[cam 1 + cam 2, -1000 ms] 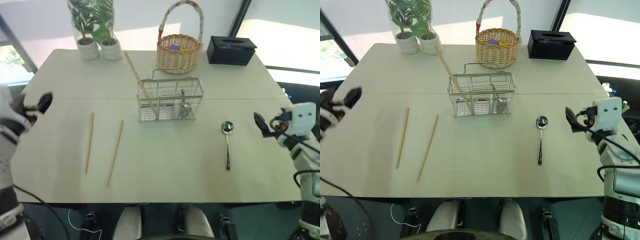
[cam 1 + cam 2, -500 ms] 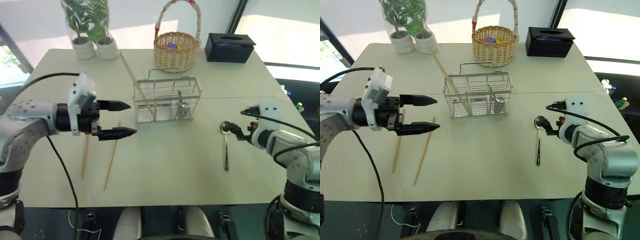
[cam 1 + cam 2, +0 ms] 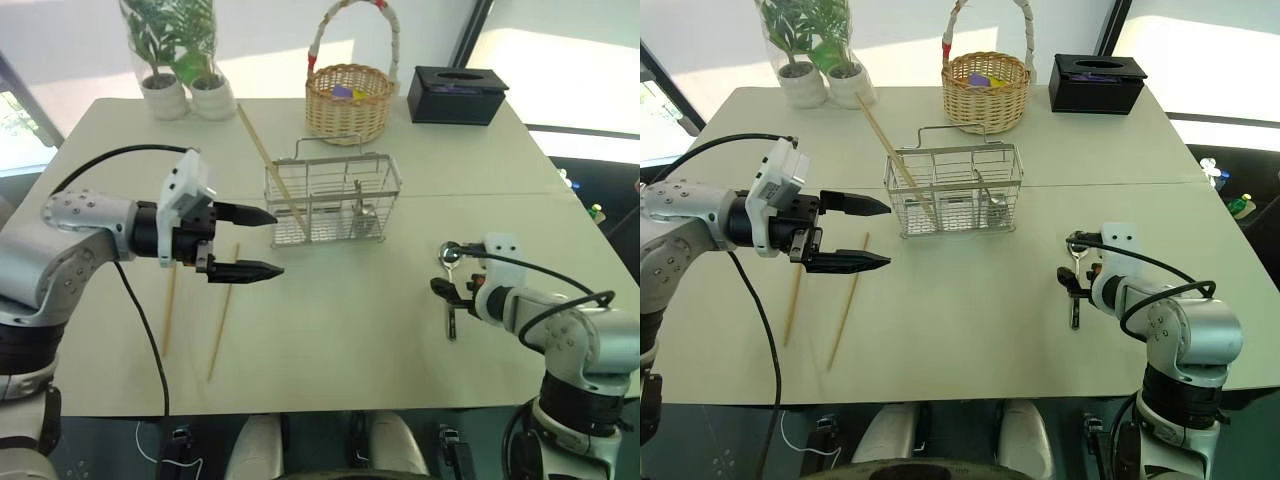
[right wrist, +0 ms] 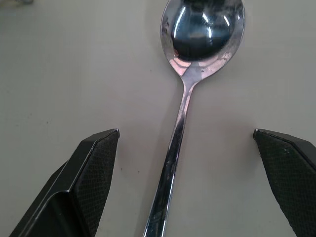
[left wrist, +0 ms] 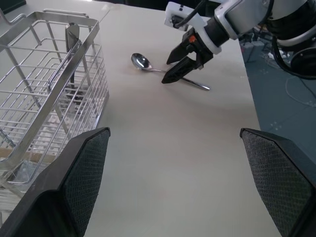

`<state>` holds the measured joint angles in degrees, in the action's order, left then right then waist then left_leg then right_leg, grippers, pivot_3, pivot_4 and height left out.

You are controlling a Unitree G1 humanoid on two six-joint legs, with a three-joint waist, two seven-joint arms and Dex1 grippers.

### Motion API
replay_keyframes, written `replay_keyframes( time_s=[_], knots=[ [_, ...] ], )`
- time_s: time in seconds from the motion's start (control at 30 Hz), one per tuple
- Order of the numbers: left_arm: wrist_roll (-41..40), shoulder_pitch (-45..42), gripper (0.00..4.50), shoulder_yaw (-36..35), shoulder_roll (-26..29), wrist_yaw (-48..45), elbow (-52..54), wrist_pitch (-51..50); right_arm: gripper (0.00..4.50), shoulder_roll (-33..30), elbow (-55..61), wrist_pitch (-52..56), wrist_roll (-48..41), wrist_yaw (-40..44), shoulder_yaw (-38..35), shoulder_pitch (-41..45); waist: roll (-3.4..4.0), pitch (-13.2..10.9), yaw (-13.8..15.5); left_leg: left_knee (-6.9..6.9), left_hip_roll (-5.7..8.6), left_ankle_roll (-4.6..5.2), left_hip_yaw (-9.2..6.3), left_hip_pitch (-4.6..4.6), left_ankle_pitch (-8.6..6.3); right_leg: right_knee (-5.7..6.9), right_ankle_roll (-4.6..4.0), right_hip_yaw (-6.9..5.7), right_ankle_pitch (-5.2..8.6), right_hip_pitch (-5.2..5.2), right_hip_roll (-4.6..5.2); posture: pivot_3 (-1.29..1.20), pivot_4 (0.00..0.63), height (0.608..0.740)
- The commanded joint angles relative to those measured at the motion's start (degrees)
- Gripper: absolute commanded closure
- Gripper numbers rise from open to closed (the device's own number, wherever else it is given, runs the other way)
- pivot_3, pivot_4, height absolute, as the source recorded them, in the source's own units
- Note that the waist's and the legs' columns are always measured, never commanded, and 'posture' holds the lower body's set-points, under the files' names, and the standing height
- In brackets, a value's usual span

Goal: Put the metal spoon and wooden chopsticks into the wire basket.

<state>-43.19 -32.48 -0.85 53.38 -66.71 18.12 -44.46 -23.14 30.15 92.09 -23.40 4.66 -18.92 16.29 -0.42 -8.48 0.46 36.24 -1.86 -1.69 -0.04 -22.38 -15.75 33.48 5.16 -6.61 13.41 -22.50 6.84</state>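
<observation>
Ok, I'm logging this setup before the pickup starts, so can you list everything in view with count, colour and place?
Shiny metal spoon: one, silver, flat on the table's right side.
Light wooden chopsticks: three, tan; two flat on the left, one leaning in the wire rack.
Rectangular wire basket: one, silver, table centre, a metal utensil inside.
Round woven wicker basket: one, tan, behind the rack.
Tissue box: one, black, far right.
Potted plants: two, green in white pots, far left.
Table: one, cream.
Left gripper: open, above the table beside the rack.
Right gripper: open, straddling the spoon's handle.
</observation>
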Motion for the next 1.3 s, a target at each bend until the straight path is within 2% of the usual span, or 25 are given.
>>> replay_keyframes(
  time_s=[0.03,0.2,0.23,0.53,0.67,0.8,1.0,1.13,1.3],
  knots=[
    [-0.5,-2.0,0.0,-1.0,0.1,-0.3,0.8,-0.2,1.78,-0.9,1.5,0.4,-0.3,0.8,3.1,-1.5,-0.09,0.1,0.0,0.01,0.0,0.0,-0.01,0.01,0.0,0.01,0.0,0.0,0.0,0.0,0.0,0.0,0.15,0.712],
    [0.0,-3.2,0.0,-0.9,-0.2,0.0,0.1,-0.2,4.29,-0.6,1.0,0.4,-0.1,1.6,5.0,-0.7,-0.18,0.1,-0.1,0.05,0.0,-0.01,-0.13,0.04,0.0,0.02,-0.16,0.01,0.09,0.03,-0.05,0.0,0.15,0.712],
    [0.0,-3.4,0.0,-0.9,-0.2,0.0,0.0,-0.2,4.41,-0.4,1.1,0.4,0.2,1.7,5.0,-0.5,-0.29,0.2,-0.2,0.05,0.0,-0.01,-0.12,0.08,0.0,0.03,-0.15,0.03,0.09,0.05,-0.06,0.0,0.15,0.712],
    [0.2,-4.0,0.0,-1.2,-0.6,0.0,-1.0,0.4,4.41,-4.0,0.0,-2.6,3.1,3.1,5.2,-0.4,-0.47,0.2,0.0,0.09,0.0,-0.01,-0.16,0.11,0.01,0.13,-0.17,0.07,0.09,0.05,-0.09,0.0,0.15,0.712],
    [0.9,-4.1,0.0,-1.6,-0.8,0.4,-2.0,1.3,4.41,-7.8,-2.7,-16.0,6.6,3.1,3.5,2.5,-0.24,0.1,0.2,0.19,0.03,-0.02,-0.12,0.06,0.01,0.14,-0.18,0.11,0.1,0.03,-0.07,0.0,0.15,0.712],
    [1.3,-5.0,0.0,-2.7,-1.6,1.8,-3.4,1.9,4.41,-7.6,-7.4,-30.1,7.0,2.9,-2.0,11.7,0.01,-0.1,-0.1,0.31,0.04,-0.02,-0.03,-0.02,0.01,0.15,-0.12,0.2,0.09,-0.04,-0.07,0.0,0.15,0.712],
    [2.2,-7.4,0.0,-3.6,-3.7,4.9,-5.9,2.4,4.41,1.1,-8.7,-38.8,0.4,4.1,-3.6,22.7,-0.18,0.0,-0.4,0.04,0.01,-0.02,-0.14,0.16,0.03,0.61,0.02,0.22,0.02,-0.13,-0.17,0.0,0.15,0.712],
    [2.8,-8.6,0.0,-4.1,-4.4,6.0,-7.2,2.6,4.41,9.4,-10.8,-45.2,-1.4,3.6,0.4,27.4,-0.11,-0.1,-1.1,0.01,0.01,-0.2,-0.07,0.13,0.14,0.72,0.01,0.22,0.01,-0.14,-0.13,0.0,0.15,0.712],
    [2.5,-9.3,0.0,-5.1,-4.2,6.8,-6.8,1.6,4.41,14.8,-17.5,-54.1,1.2,4.1,6.0,29.8,-0.16,-0.1,-1.1,0.03,0.04,-0.24,-0.09,0.11,0.16,0.71,0.02,0.23,0.0,-0.1,-0.1,0.0,0.15,0.712]
  ],
)
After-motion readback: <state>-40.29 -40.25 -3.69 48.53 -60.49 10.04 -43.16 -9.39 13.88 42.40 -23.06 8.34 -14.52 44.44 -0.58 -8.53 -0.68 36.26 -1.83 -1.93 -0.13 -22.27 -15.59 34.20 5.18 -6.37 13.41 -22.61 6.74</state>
